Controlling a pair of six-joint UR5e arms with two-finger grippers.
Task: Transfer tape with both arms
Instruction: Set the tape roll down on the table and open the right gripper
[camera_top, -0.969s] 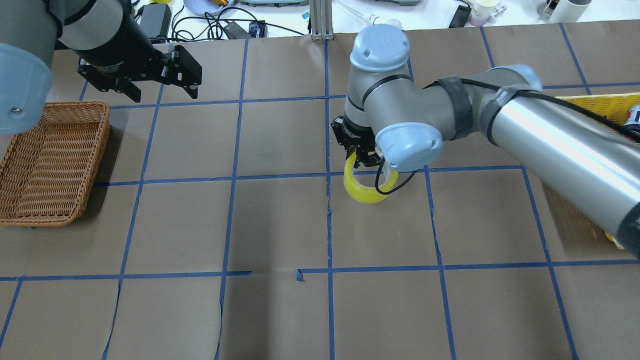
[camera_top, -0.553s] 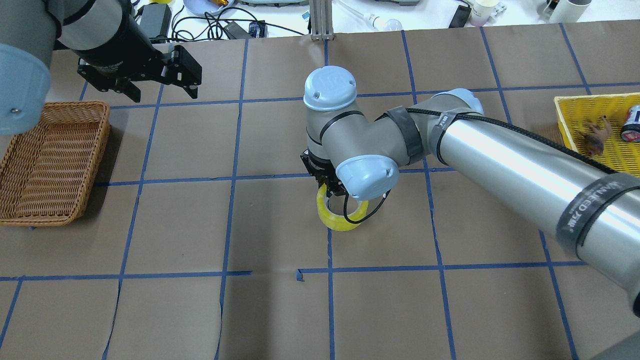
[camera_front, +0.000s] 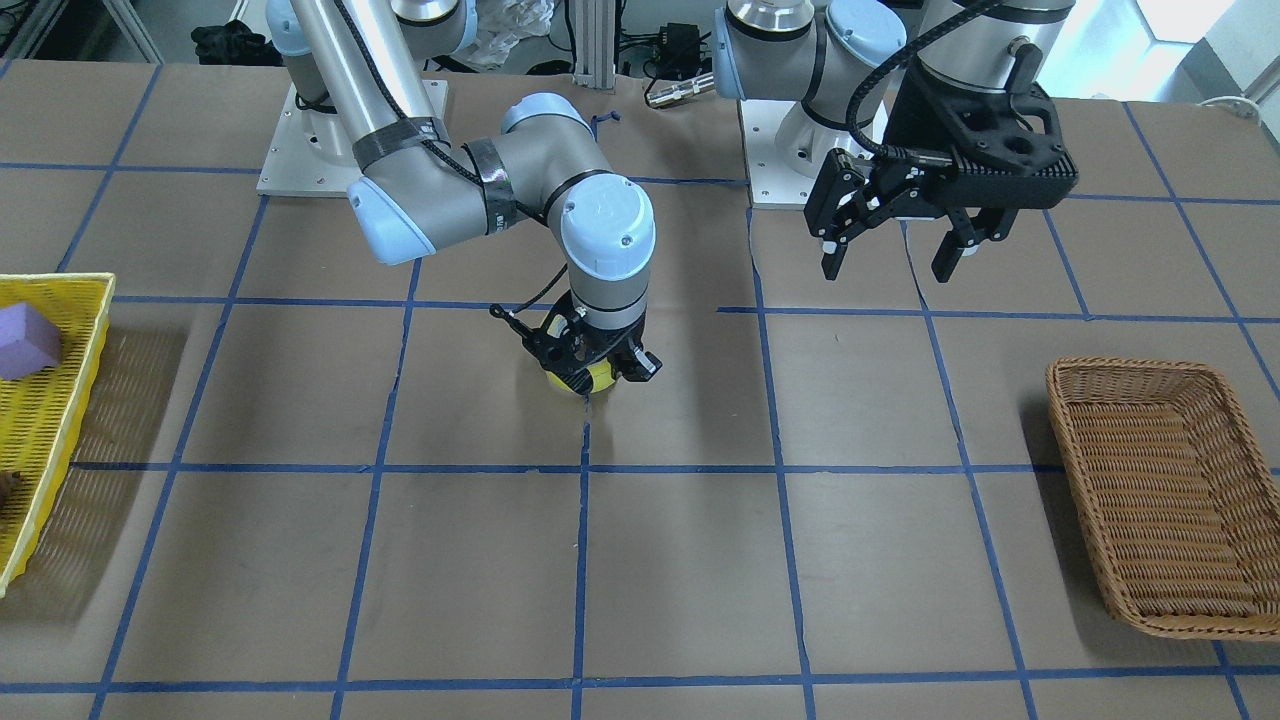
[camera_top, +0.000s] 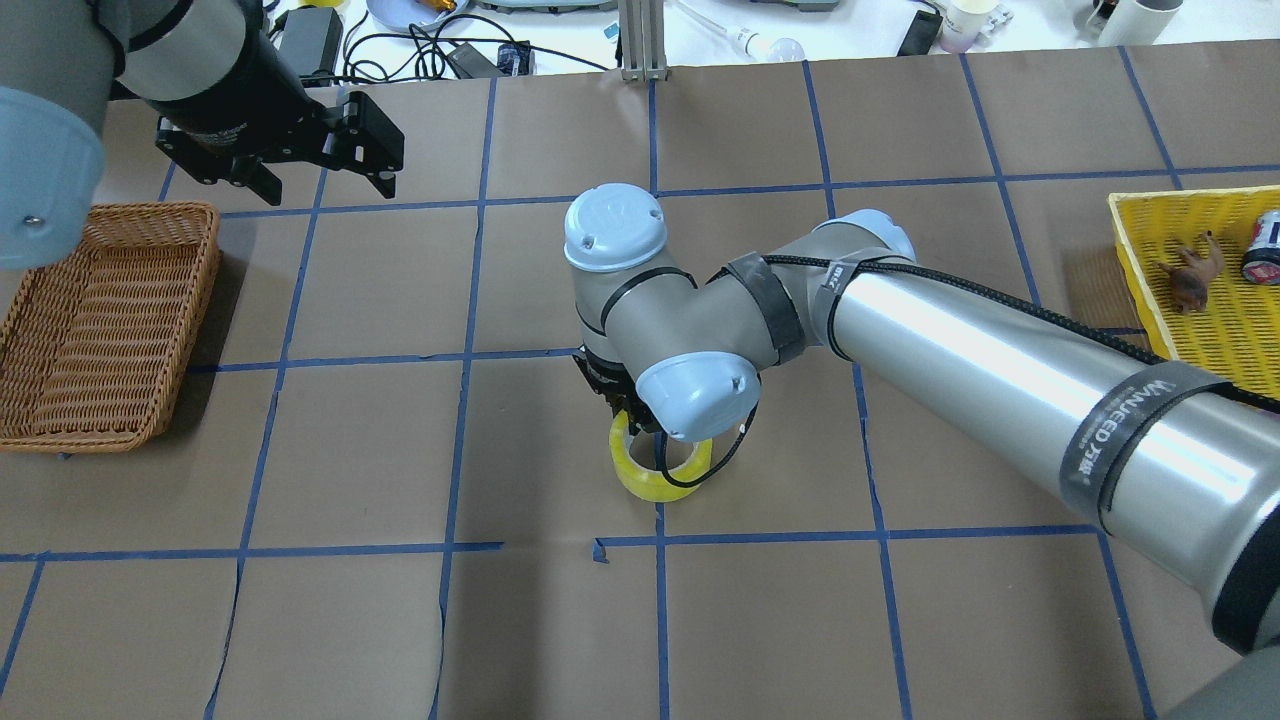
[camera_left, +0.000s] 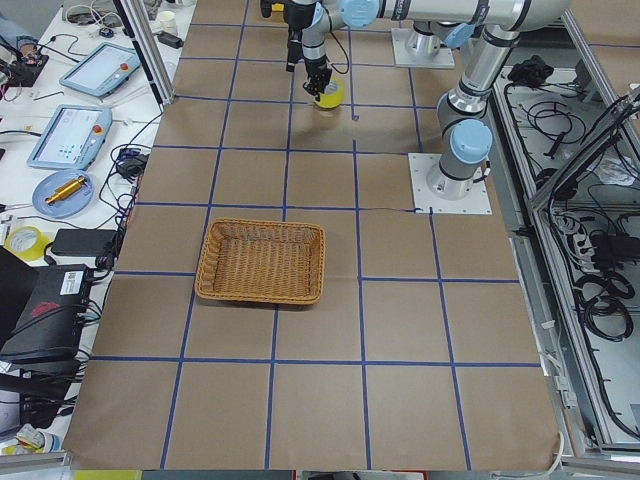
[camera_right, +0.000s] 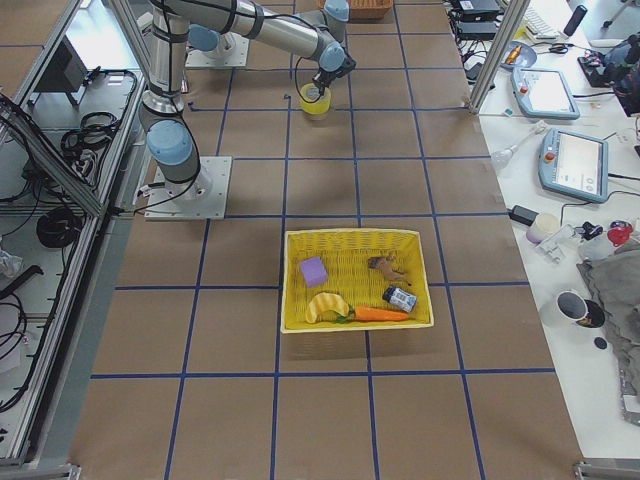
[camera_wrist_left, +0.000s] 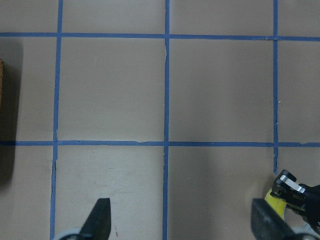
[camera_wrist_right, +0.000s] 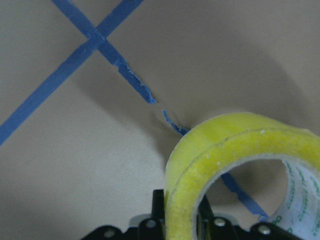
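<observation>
The tape (camera_top: 640, 482), a thick yellow roll with a white core, is seen pinched by its wall in the right hand (camera_front: 590, 368), one finger inside the ring and one outside, as shown in the right wrist view (camera_wrist_right: 225, 145). The roll is held roughly flat low over the middle of the paper-covered desk (camera_top: 350, 620), above a blue grid line (whether it touches the surface cannot be told). The left hand (camera_top: 328, 188) is held spread wide and empty above the far left of the desk, just beyond a wicker basket (camera_top: 100, 320). A yellow basket (camera_top: 1130, 250) of small items is seen at the right edge.
</observation>
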